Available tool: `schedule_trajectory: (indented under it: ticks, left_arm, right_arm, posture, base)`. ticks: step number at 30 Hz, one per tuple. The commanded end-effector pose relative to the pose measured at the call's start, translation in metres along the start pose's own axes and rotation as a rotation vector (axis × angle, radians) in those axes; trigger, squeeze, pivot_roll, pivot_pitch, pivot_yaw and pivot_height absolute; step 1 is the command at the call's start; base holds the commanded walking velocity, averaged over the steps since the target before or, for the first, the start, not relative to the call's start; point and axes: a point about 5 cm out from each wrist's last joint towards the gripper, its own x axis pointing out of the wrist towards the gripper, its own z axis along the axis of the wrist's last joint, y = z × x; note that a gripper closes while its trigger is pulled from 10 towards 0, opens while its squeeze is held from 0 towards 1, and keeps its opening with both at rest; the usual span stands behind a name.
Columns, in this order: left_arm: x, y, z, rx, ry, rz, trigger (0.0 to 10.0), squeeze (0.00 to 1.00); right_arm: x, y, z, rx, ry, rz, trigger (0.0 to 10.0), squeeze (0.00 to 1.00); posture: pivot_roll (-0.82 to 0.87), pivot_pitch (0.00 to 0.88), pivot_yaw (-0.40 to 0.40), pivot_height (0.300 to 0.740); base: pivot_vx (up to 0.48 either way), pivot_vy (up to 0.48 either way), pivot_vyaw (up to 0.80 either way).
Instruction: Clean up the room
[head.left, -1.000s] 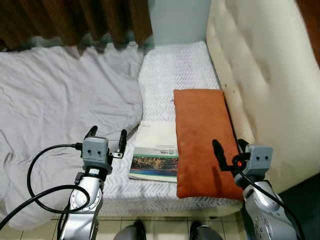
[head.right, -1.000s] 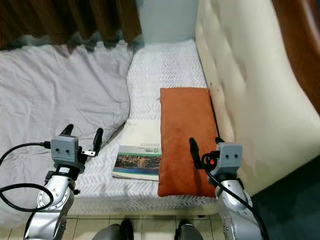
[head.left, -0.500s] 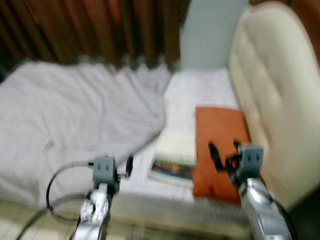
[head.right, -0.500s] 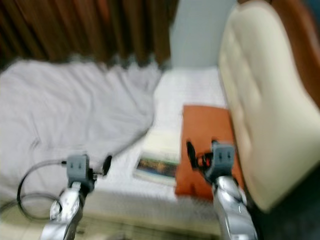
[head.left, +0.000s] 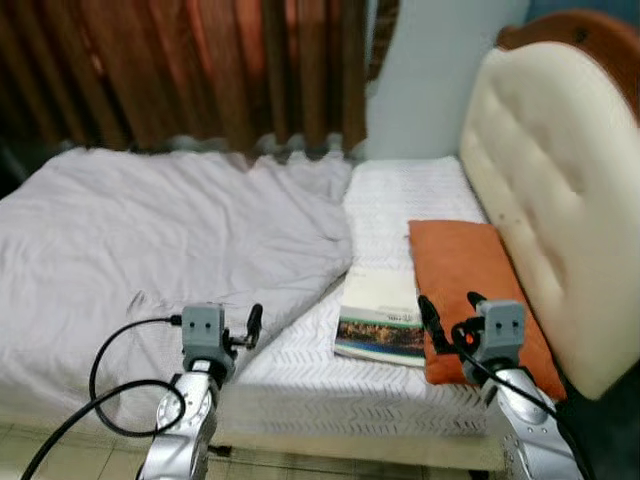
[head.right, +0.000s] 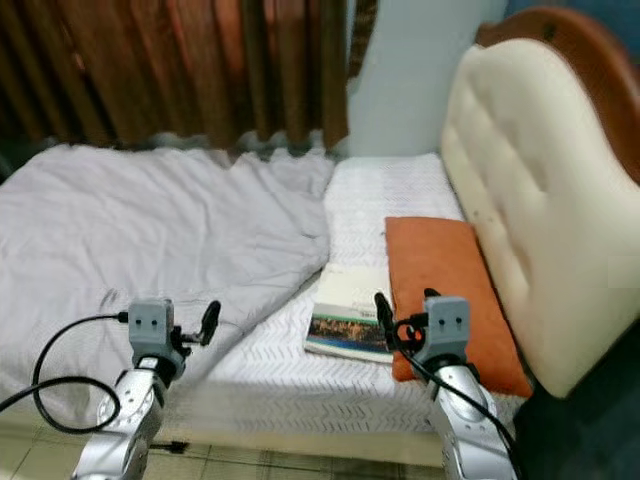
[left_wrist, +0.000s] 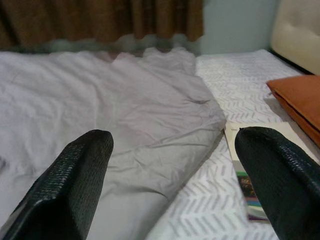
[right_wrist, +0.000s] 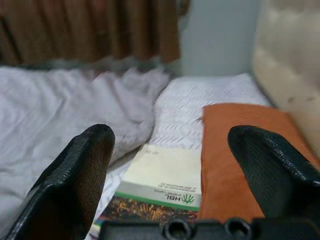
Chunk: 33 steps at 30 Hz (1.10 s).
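Book (head.left: 380, 312) marked "HBL" lies beside orange pillow (head.left: 470, 280); left gripper (head.left: 222, 326) and right gripper (head.left: 449, 307) both hover spread, empty.

- A cream tufted headboard (head.left: 545, 190) with a wooden rim stood at the right end of the bed.
- Brown curtains (head.left: 200, 70) hung behind the bed, their hems meeting the far edge of the bedding.
- A pale blue-grey wall (head.left: 425, 75) showed between the curtains and the headboard.
- Pale tiled floor (head.right: 300, 465) ran along the bed's near edge.
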Motion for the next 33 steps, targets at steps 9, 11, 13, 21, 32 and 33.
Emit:
schedule_trajectory:
  ticks: [9,11,13,21,32,33]
  left_arm:
    - [-0.010,0.004,0.018,0.029,-0.138,-0.006,10.0,0.00]
    - [-0.009,0.004,0.017,0.031,-0.133,-0.007,10.0,0.00]
    - [-0.005,0.007,0.012,0.016,-0.090,0.019,10.0,0.00]
    - [-0.001,0.013,0.003,-0.002,-0.016,0.057,10.0,0.00]
    - [0.000,0.008,0.003,0.030,-0.009,0.091,10.0,0.00]
    - [0.000,0.008,0.002,0.019,-0.003,0.095,10.0,0.00]
  right_arm:
    - [-0.014,0.001,-0.009,-0.017,-0.007,0.033,10.0,0.00]
    - [-0.014,0.002,-0.010,-0.018,-0.003,0.034,10.0,0.00]
    - [-0.009,0.004,-0.011,-0.023,0.011,0.049,10.0,0.00]
    - [-0.004,0.010,-0.013,-0.022,0.023,0.091,10.0,0.00]
    - [0.001,0.019,-0.017,-0.012,0.046,0.159,10.0,0.00]
    - [0.001,0.019,-0.017,-0.012,0.049,0.165,10.0,0.00]
  posture:
    - [-0.03,0.000,0.017,0.740]
    - [-0.03,0.000,0.017,0.740]
    - [-0.03,0.000,0.018,0.740]
    - [-0.03,0.000,0.020,0.740]
    - [-0.02,0.000,0.019,0.740]
    - [-0.02,0.000,0.017,0.740]
  base:
    - [0.000,0.480,0.00]
    - [0.000,0.480,0.00]
    - [0.000,0.480,-0.40]
    - [0.000,0.480,-0.80]
    - [0.063,0.234,-0.33]
    - [0.394,0.274,0.00]
